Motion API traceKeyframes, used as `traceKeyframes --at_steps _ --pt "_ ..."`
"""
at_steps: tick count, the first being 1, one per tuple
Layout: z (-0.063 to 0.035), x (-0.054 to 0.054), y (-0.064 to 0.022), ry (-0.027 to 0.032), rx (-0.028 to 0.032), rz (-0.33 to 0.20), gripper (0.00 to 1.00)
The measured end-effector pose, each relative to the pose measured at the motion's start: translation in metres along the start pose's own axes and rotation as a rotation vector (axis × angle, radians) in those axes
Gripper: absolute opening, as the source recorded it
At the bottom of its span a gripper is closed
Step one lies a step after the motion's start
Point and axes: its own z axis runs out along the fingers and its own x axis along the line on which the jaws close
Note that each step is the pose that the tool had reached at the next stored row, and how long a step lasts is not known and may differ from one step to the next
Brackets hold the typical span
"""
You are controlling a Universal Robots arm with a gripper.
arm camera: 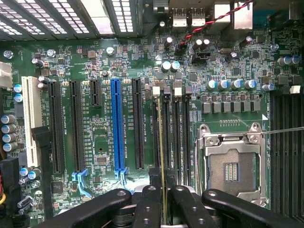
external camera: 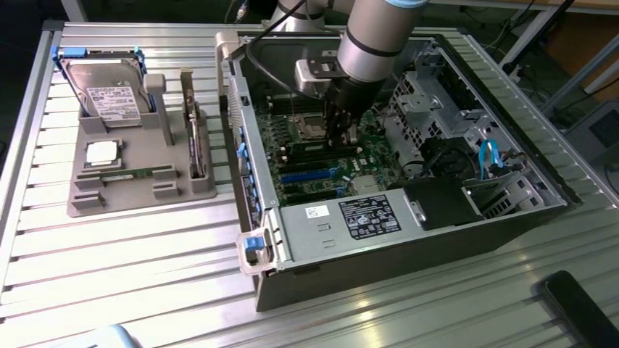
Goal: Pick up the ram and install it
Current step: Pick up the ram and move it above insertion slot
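My gripper (external camera: 338,129) reaches down into the open computer case (external camera: 290,254), over the green motherboard (external camera: 320,156). In the wrist view the gripper (arm camera: 163,192) is shut on the ram (arm camera: 161,137), which I see edge-on as a thin greenish-yellow line. The ram hangs upright and in line with the dark memory slots (arm camera: 178,137) beside the processor socket (arm camera: 232,166). It sits over the slot nearest the long black expansion slots. I cannot tell whether its lower edge touches the slot. A second ram stick (external camera: 126,175) lies in the grey tray (external camera: 87,209) outside the case.
The tray also holds a hard drive (external camera: 111,94), a square silver processor chip (external camera: 101,154) and an upright expansion card (external camera: 193,138). Inside the case are the power supply (external camera: 367,216), drive cages (external camera: 435,101) and blue cables (external camera: 488,156). A blue slot (arm camera: 117,128) lies among the black ones.
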Motion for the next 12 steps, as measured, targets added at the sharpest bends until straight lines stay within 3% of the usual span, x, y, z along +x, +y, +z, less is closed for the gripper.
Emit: traceKeyframes --at_steps 12 --pt "0.0042 0.0001 0.0 0.0016 0.0006 0.01 0.14"
